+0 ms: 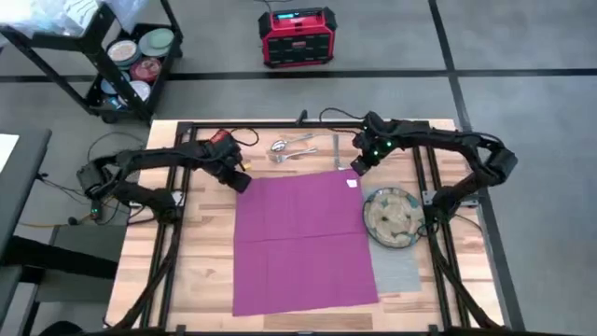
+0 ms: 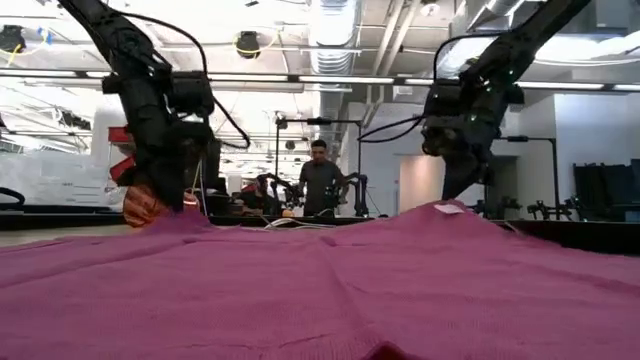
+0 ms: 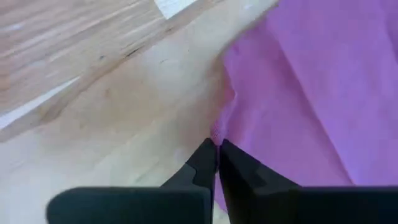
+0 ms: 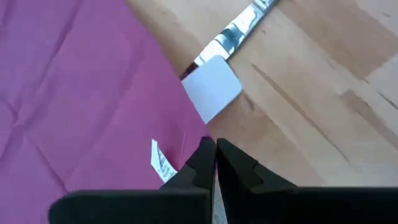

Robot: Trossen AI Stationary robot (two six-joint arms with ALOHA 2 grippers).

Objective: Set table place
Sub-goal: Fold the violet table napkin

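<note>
Magenta napkin point(image 2: 320, 285) fills foreground; person point(image 2: 320, 180) behind.

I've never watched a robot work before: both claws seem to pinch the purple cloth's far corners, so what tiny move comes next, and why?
Probably both carry the corners toward the near edge, folding it: the left gripper and right gripper are shut on the napkin, which lies spread wide, beside the plate.

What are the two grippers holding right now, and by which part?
Both pinch the magenta napkin: left gripper its far-left corner, right gripper the far-right corner by the tag.

Red box point(image 1: 297, 37); cart point(image 1: 131, 58), perhaps bowls.
</note>
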